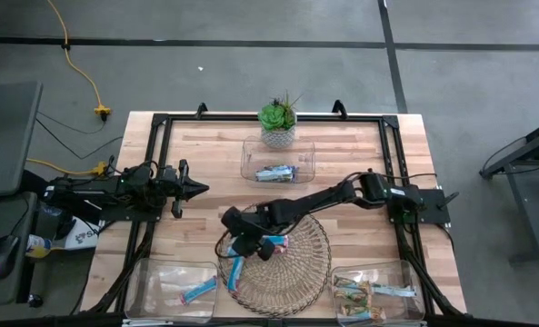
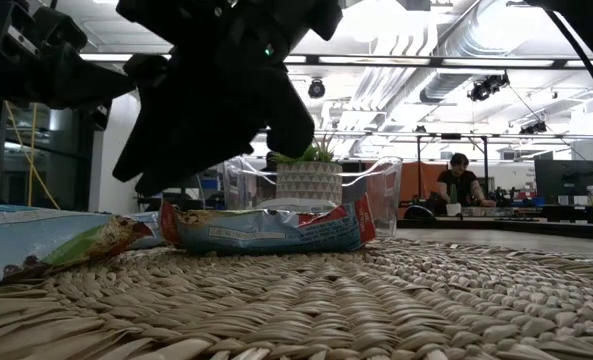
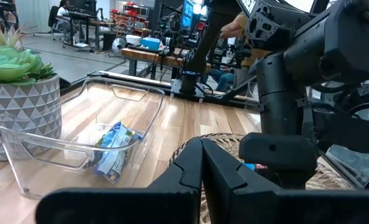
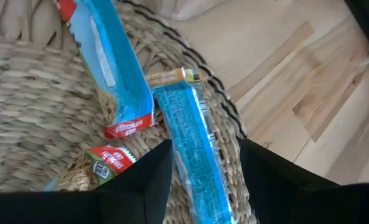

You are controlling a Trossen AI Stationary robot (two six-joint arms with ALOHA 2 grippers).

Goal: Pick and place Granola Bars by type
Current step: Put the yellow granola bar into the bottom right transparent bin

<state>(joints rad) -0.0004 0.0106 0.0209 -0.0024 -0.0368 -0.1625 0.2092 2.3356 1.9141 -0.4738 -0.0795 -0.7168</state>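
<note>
Several granola bars lie on the round wicker tray (image 1: 305,263): bright blue ones (image 1: 274,242) (image 1: 235,271), seen from table height as a blue-and-red bar (image 2: 266,228). My right gripper (image 1: 240,243) hovers over the tray's left part, open. In the right wrist view its fingers (image 4: 150,180) stand on either side of a long blue bar (image 4: 187,124) that rests flat on the tray's rim; whether they touch it I cannot tell. Another blue bar (image 4: 112,68) lies beside it. My left gripper (image 1: 201,189) (image 3: 201,146) waits, shut, over the table's left part.
Three clear bins stand around the tray: the far one (image 1: 251,145) holds silvery-blue bars (image 1: 276,173), the near-left one (image 1: 146,291) a blue bar (image 1: 199,291), the near-right one (image 1: 414,272) tan-green bars (image 1: 360,295). A potted succulent (image 1: 278,120) stands at the far edge.
</note>
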